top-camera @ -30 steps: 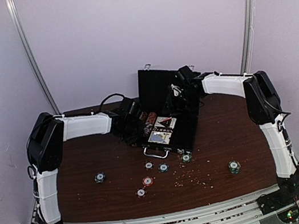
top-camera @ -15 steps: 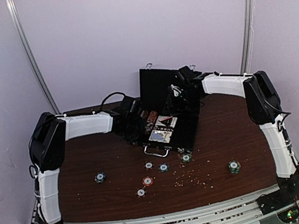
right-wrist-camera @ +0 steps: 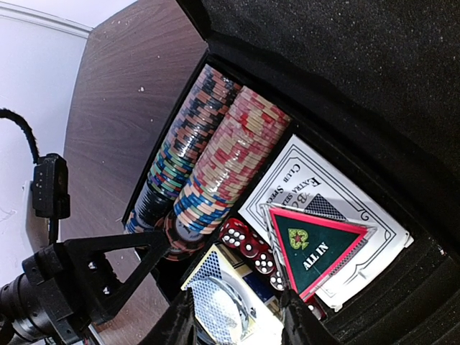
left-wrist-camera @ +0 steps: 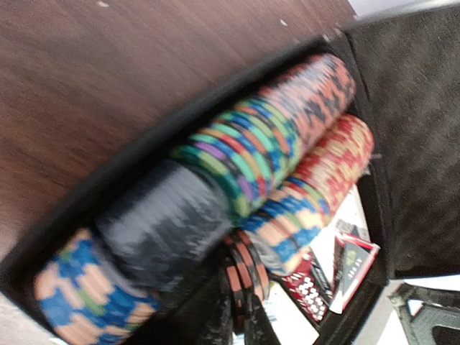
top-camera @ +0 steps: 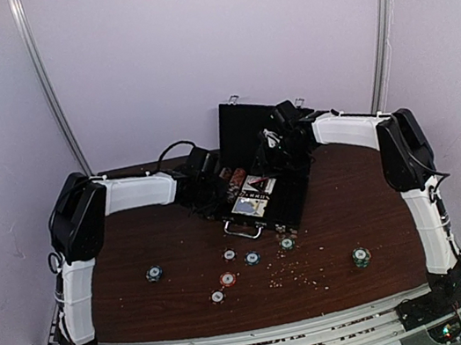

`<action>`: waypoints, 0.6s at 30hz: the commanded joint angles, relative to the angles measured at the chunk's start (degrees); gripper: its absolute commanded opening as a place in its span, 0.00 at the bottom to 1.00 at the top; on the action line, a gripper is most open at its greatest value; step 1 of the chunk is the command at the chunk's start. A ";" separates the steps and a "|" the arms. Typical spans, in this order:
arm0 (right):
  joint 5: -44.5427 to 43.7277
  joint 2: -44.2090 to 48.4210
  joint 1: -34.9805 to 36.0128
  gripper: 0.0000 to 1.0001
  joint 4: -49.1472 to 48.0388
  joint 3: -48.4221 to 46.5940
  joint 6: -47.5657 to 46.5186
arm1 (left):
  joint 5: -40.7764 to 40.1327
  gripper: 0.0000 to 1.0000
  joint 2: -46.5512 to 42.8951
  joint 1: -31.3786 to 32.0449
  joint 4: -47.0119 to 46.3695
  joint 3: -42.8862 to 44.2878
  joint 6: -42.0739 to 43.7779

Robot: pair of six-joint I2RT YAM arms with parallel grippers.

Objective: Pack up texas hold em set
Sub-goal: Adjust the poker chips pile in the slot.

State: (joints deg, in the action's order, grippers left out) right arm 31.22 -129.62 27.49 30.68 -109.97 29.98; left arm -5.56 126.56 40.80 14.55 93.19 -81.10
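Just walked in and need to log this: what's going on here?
Two robot arms are packing a poker set. The black case lies open at the table's far side, with rows of chips, cards and red dice inside. The left gripper is at the chip rows, just starting to open. Several loose chips remain out.

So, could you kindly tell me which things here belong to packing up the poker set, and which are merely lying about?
Belonging to the job:
- open black case
- chip rows in the case
- card decks
- red dice
- ALL IN triangle
- loose chips on the table

Just lying about:
- crumbs scattered on the table
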 commanded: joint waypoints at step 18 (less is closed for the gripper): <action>-0.11 3.47 -0.39 0.41 0.17 1.71 -0.88 | 3.35 0.31 2.11 0.22 -6.43 0.62 1.19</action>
State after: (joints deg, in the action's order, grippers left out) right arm 31.22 -129.54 27.49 30.70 -108.77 29.89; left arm -2.26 127.94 40.88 11.22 93.38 -81.34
